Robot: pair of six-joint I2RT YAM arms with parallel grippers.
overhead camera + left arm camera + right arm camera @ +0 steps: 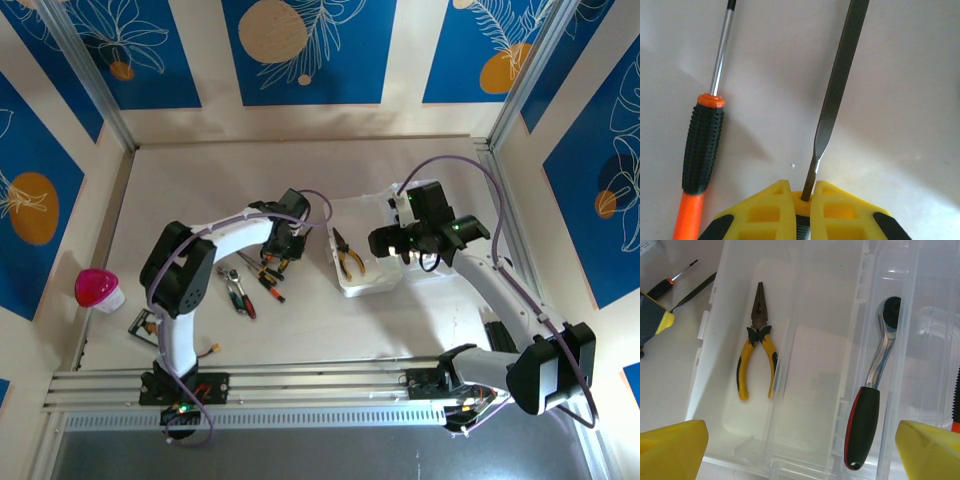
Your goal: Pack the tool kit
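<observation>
**A:** Yellow fingertips (770,210) of the left gripper (802,194) are pressed together on a file's (841,75) tang, with a screwdriver (702,145) lying just beside it.

**B:** And progress?

**A:** Early, I'd say. Pliers (757,360) and a ratchet (872,390) lie in the case (790,270), and several tools (245,285) wait on the table (200,180). The right gripper (802,450) hangs spread wide above the case, empty.

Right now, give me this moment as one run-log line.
left gripper: jaws shut on file | right gripper: jaws open over case | in case: pliers, ratchet
</observation>
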